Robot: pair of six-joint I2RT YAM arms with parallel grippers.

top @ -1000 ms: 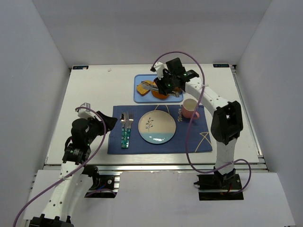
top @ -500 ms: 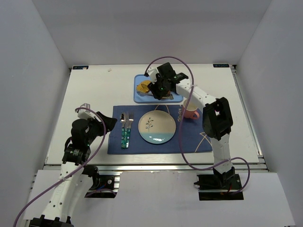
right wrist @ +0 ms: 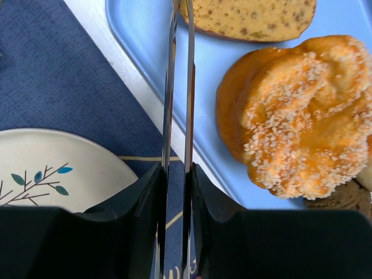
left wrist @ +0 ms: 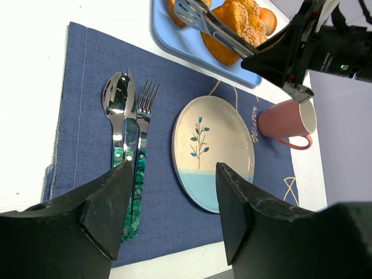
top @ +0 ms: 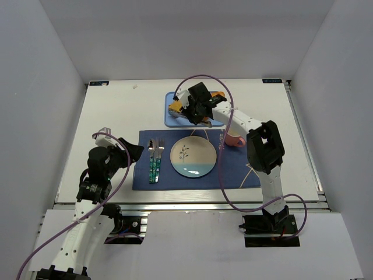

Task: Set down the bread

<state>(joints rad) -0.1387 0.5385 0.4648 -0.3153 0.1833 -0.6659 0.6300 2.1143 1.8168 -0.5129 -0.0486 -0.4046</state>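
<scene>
On the white table (top: 116, 111), toward nine o'clock on the blue tray (right wrist: 131, 23) seen from above, we find the bread (right wrist: 250, 16): a flat, golden-brown, speckled slice. Our right claw (right wrist: 176, 186) pinches metal tongs (right wrist: 178, 87) nearly closed; our left claw (left wrist: 173, 174) gapes wide, empty.

You have a blue placemat (top: 239, 175) along the near edge of the worktop (top: 111, 116). On it sit a leaf-patterned plate (top: 193, 156), a spoon (left wrist: 118, 99) and fork (left wrist: 146, 102) on its left-edge side, and a pink mug (left wrist: 285, 121) on its right-edge side. Toward the far edge, a blue tray (right wrist: 128, 23) holds a sugared orange ring cake (right wrist: 296, 110), and metal tongs (left wrist: 189, 11) reach over the tray.
</scene>
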